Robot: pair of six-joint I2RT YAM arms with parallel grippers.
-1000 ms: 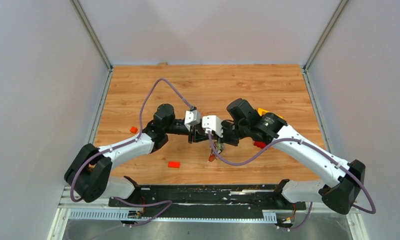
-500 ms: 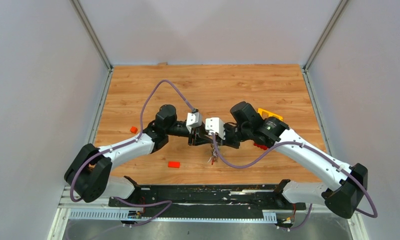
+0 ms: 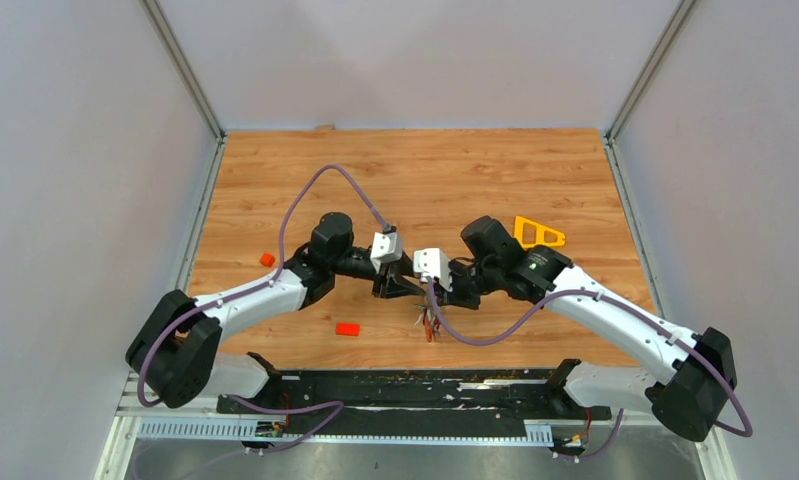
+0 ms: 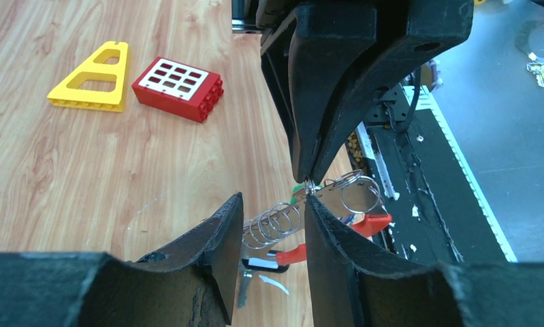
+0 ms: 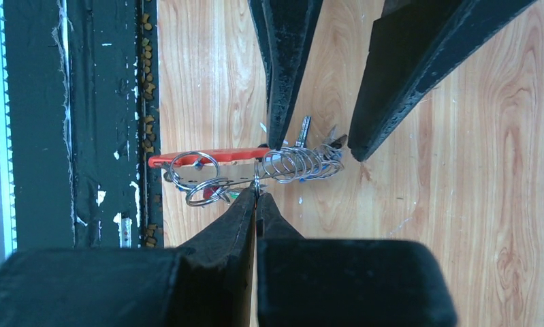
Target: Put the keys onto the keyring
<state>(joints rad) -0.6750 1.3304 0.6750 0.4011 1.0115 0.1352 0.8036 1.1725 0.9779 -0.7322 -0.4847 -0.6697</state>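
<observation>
The keyring [image 4: 277,221] is a grey metal strip strung with wire rings and a red strap [image 4: 368,223]. It hangs above the table between both arms, low in the top view as the keyring [image 3: 430,322]. My right gripper [image 5: 257,195] is shut on one of the strip's wire rings, and its fingers [image 4: 330,102] come down from above in the left wrist view. My left gripper [image 4: 273,204] is open, its fingers either side of the rings; the right finger stands close against the strip. A key with a black tag [image 4: 259,266] dangles under the rings, and a green tag [image 4: 297,191] shows behind them.
A yellow triangular piece [image 3: 538,233] lies behind the right arm, with a red studded brick [image 4: 179,87] beside it. Two small orange-red blocks [image 3: 267,259] [image 3: 347,328] sit on the left of the wooden table. The black base rail [image 3: 405,385] runs along the near edge.
The left jaws have spread wider. Both wrists and the hanging bunch have shifted toward the near edge, and the right arm has uncovered the yellow piece.
</observation>
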